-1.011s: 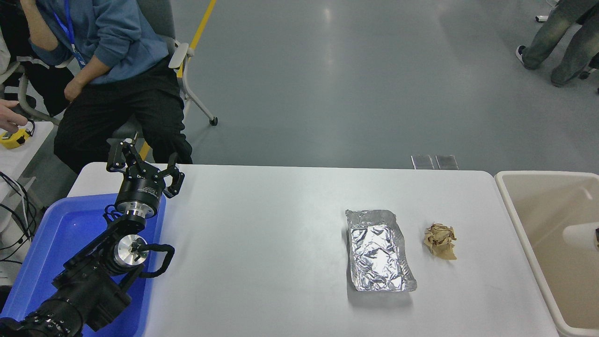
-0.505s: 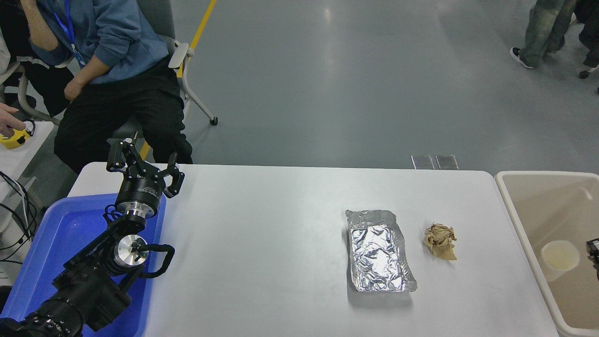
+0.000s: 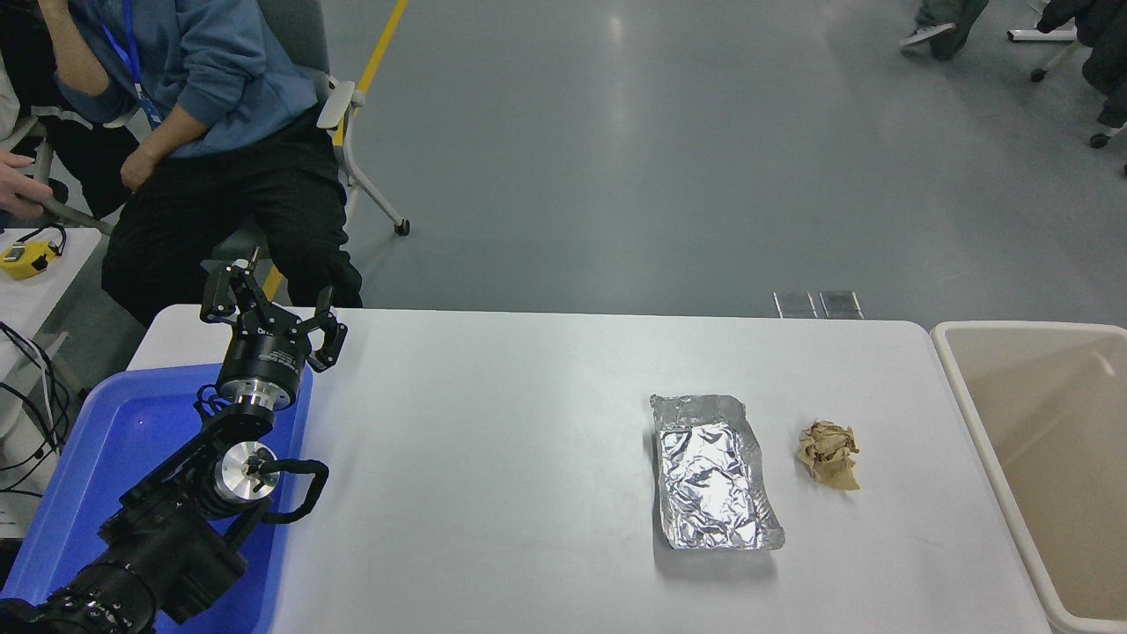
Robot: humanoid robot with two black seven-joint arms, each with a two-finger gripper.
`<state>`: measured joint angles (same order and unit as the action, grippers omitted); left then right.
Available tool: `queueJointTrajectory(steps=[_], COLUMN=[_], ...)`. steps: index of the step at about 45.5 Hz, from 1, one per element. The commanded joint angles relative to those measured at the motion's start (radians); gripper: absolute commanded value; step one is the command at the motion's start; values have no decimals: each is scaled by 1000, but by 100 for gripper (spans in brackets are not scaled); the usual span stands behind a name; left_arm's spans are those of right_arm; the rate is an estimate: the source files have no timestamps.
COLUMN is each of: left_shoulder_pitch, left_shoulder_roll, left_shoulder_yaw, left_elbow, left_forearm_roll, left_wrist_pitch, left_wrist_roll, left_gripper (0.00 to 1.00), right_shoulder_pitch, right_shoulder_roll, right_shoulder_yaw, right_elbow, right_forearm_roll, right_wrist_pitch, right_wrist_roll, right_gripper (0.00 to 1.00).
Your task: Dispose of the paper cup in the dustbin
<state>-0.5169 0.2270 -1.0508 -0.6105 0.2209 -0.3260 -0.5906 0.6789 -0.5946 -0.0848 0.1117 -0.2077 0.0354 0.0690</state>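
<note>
The beige dustbin [image 3: 977, 414] stands against the table's right end, cut off by the picture's right edge. The part of its inside that shows holds nothing I can see. The paper cup is out of view. My right arm and gripper are out of view too. My left arm is parked at the lower left over the blue tray, and its gripper [image 3: 268, 304] stands open and empty near the table's far left corner.
A crinkled silver foil tray [image 3: 713, 471] and a crumpled brown paper ball [image 3: 828, 453] lie on the white table [image 3: 493, 458] right of the middle. A blue tray [image 3: 106, 440] sits at the left. A person sits beyond the far left corner.
The cup showed inside the dustbin at the right edge with my right gripper beside it. Now both are gone from view. The left arm has not moved.
</note>
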Motion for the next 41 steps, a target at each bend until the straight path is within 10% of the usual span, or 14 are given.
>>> queueJointTrajectory(steps=[1,41], left_shoulder_pitch=[0,0], left_shoulder_roll=[0,0], left_shoulder_yaw=[0,0], left_elbow=[-2,0], left_forearm_roll=[0,0], left_wrist_pitch=[-1,-1], left_wrist_roll=[0,0], left_gripper=[100,100], right_shoulder_pitch=[97,332], right_shoulder_roll=[-54,-246], right_shoulder_yaw=[7,178], right_elbow=[11,879], right_forearm_roll=[2,-25], right_wrist_pitch=[38,40], right_wrist_roll=[0,47], right_gripper=[100,100])
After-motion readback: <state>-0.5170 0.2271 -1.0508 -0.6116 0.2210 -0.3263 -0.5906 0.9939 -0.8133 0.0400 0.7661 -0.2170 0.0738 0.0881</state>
